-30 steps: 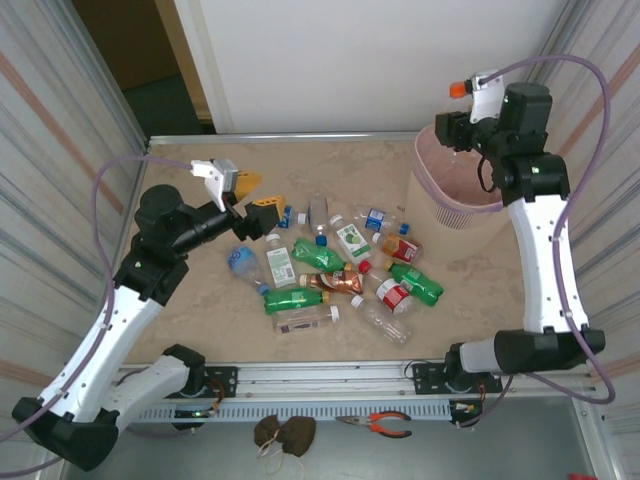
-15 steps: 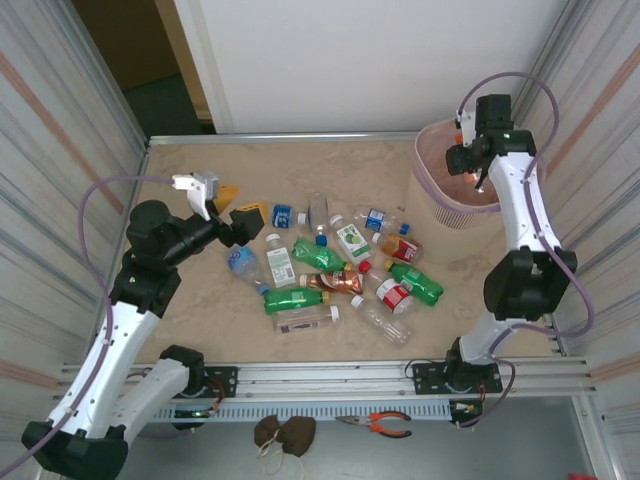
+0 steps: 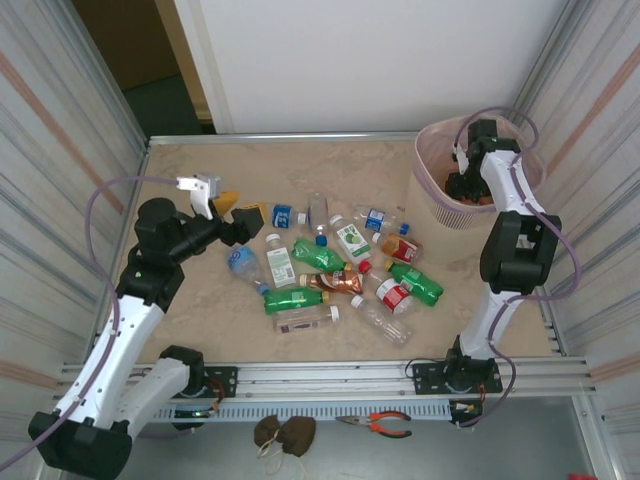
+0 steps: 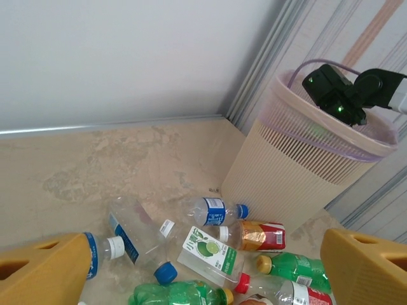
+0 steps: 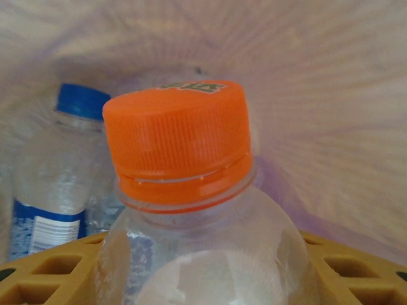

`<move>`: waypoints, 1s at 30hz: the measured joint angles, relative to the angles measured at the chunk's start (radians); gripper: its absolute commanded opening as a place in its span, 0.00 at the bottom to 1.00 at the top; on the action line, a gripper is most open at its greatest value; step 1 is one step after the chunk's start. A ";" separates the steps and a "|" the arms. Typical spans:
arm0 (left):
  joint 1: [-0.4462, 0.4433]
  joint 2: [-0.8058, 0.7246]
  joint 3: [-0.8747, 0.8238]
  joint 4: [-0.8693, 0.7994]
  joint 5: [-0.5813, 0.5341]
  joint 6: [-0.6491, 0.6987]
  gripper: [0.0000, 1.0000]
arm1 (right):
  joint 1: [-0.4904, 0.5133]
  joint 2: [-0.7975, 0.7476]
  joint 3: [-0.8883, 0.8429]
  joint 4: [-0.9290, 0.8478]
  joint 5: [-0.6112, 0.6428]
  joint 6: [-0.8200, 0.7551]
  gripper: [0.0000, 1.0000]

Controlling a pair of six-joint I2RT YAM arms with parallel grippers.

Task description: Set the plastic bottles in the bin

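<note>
Several plastic bottles (image 3: 318, 255) lie in a loose pile on the beige table, clear, green and amber. The left wrist view looks down on those bottles (image 4: 210, 251). My left gripper (image 3: 240, 208) hovers open just left of the pile, its yellow fingers (image 4: 44, 267) spread wide with nothing between them. The beige slotted bin (image 3: 438, 205) with a pink liner stands at the back right. My right gripper (image 3: 466, 184) reaches down inside it. It is shut on a clear bottle with an orange cap (image 5: 178, 146), gripped below the neck.
A blue-capped bottle (image 5: 57, 171) rests inside the bin beside the held one. Striped curtains close in both sides of the table. Orange-handled pliers (image 3: 385, 424) lie below the front rail. Bare tabletop stretches along the back and the left.
The right arm has carried the orange-capped bottle from above the bin's rim down into the bin. The left gripper drew back a little to the left and opened wider.
</note>
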 measured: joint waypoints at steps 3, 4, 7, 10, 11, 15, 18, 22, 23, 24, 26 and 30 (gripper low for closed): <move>0.005 0.018 0.000 -0.013 -0.001 -0.019 0.89 | -0.006 0.028 -0.030 0.005 -0.004 0.007 0.63; 0.005 0.023 0.000 -0.016 -0.003 -0.023 0.88 | -0.006 0.033 -0.040 0.008 -0.005 0.013 0.64; 0.005 0.036 0.000 -0.027 -0.008 -0.038 0.86 | -0.006 0.035 -0.053 0.012 -0.019 0.021 0.67; 0.006 0.046 0.000 -0.042 -0.023 -0.048 0.86 | -0.006 0.035 -0.055 0.025 -0.026 0.021 0.69; 0.008 0.048 0.000 -0.045 -0.027 -0.050 0.86 | -0.006 0.035 -0.056 0.030 -0.026 0.023 0.70; 0.011 0.051 -0.005 -0.058 -0.042 -0.064 0.86 | -0.006 0.034 -0.067 0.040 -0.031 0.026 0.75; 0.011 0.057 -0.006 -0.077 -0.053 -0.067 0.86 | -0.006 0.032 -0.072 0.040 -0.034 0.027 0.76; 0.011 0.068 -0.006 -0.111 -0.068 -0.071 0.86 | -0.006 0.009 -0.072 0.040 -0.042 0.028 0.77; 0.011 0.070 -0.006 -0.121 -0.074 -0.071 0.86 | -0.006 0.001 -0.072 0.040 -0.046 0.028 0.78; 0.011 0.074 -0.006 -0.133 -0.078 -0.072 0.86 | -0.006 -0.012 -0.072 0.040 -0.050 0.030 0.78; 0.011 0.083 -0.006 -0.156 -0.094 -0.077 0.86 | -0.006 -0.038 -0.072 0.038 -0.056 0.040 0.78; 0.011 0.115 -0.005 -0.218 -0.134 -0.090 0.87 | -0.006 -0.108 -0.072 0.034 -0.076 0.048 0.79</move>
